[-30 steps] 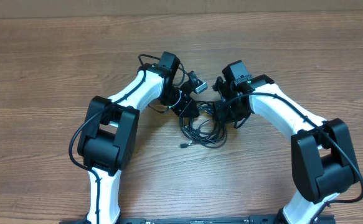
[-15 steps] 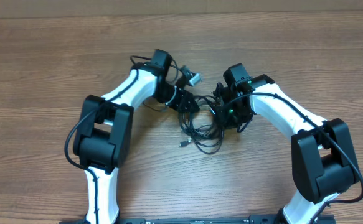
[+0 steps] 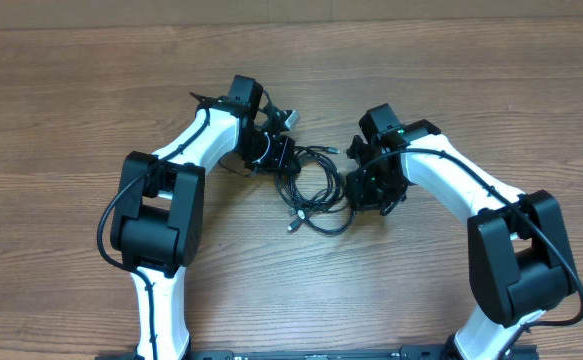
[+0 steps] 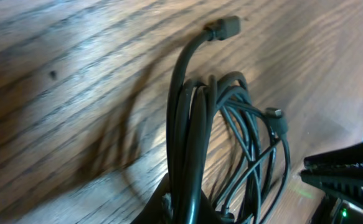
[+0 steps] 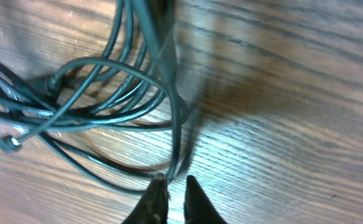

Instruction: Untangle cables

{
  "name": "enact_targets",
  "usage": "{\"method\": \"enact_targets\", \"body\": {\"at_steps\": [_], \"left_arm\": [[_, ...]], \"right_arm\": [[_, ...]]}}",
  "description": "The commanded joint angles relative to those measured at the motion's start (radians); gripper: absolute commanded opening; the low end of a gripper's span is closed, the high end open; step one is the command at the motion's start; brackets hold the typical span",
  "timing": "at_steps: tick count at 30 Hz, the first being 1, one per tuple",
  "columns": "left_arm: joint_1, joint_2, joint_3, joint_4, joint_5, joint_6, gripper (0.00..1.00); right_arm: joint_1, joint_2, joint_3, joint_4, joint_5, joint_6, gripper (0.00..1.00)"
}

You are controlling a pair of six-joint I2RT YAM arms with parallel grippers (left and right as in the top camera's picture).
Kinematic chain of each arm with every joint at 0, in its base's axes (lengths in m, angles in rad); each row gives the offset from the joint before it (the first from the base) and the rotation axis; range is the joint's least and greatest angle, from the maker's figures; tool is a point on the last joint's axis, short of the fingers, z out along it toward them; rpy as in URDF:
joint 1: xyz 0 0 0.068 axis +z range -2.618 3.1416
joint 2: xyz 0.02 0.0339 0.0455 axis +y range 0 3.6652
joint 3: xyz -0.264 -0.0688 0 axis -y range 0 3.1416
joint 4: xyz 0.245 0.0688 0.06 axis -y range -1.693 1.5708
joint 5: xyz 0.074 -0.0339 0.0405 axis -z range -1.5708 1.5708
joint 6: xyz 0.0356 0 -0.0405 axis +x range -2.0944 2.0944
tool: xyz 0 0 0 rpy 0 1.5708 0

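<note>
Near the middle of the tabletop [image 3: 71, 90], the left gripper [image 3: 277, 158] is pressed together on the left side of the cables [image 3: 316, 195]. In its wrist view a thick sheaf of strands runs straight down toward the jaws, which are too nearly shut to be pinching several loops at once. The right gripper [image 5: 174, 198] is closed as well, its two fingers [image 5: 153, 202] almost touching, with one thin strand passing up from between them at the right side of the tangle.

I judge the two holds are on opposite sides so that the arms can draw apart. The left would anchor one side while the right teases a single cord free.

Between the grippers the cables lie flat on the wood in overlapping loops, about midway between the left and right edges, and nothing is separated yet.

By count there are two arms, two grippers and one tangle. The left wrist view shows a plug end [image 4: 223, 27] lying clear of the loops and a second plug [image 4: 274, 113] among them. The right wrist view shows one silver tip [image 5: 8, 144]. Whether that tip is one of the same plugs, and how many separate cords make up the bundle, I cannot tell.
</note>
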Motion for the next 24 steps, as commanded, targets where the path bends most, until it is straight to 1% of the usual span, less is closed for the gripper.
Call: {"method": "enact_targets", "body": {"at_steps": [1,3,4,5,9,12,15,18,24], "left_arm": [[-0.002,0.004,-0.002,0.001,-0.038,-0.060,0.09],[-0.002,0.004,-0.002,-0.002,-0.038,-0.060,0.10],[-0.002,0.004,-0.002,-0.003,-0.038,-0.060,0.11],[-0.002,0.004,-0.002,-0.005,-0.038,-0.060,0.11],[-0.003,0.004,-0.002,-0.008,-0.035,-0.061,0.12],[-0.004,0.004,-0.002,-0.008,-0.035,-0.061,0.12],[-0.004,0.004,-0.002,-0.008,-0.035,-0.060,0.12],[-0.004,0.004,-0.002,-0.010,-0.035,-0.060,0.12],[-0.005,0.004,-0.002,-0.012,-0.025,-0.063,0.12]], "right_arm": [[0.001,-0.009,-0.008,0.022,-0.014,0.100,0.20],[0.001,-0.009,-0.008,0.040,-0.014,0.100,0.33],[0.001,-0.009,-0.008,0.046,-0.014,0.100,0.37],[0.001,-0.009,-0.008,0.050,-0.013,0.099,0.39],[0.003,-0.009,-0.009,0.068,0.072,0.100,0.40],[0.004,-0.009,-0.031,0.126,0.157,0.141,0.40],[0.004,-0.009,-0.076,0.227,0.180,0.187,0.40],[0.004,-0.009,-0.105,0.290,0.181,0.183,0.42],[0.005,-0.009,-0.121,0.281,0.192,0.152,0.43]]}}
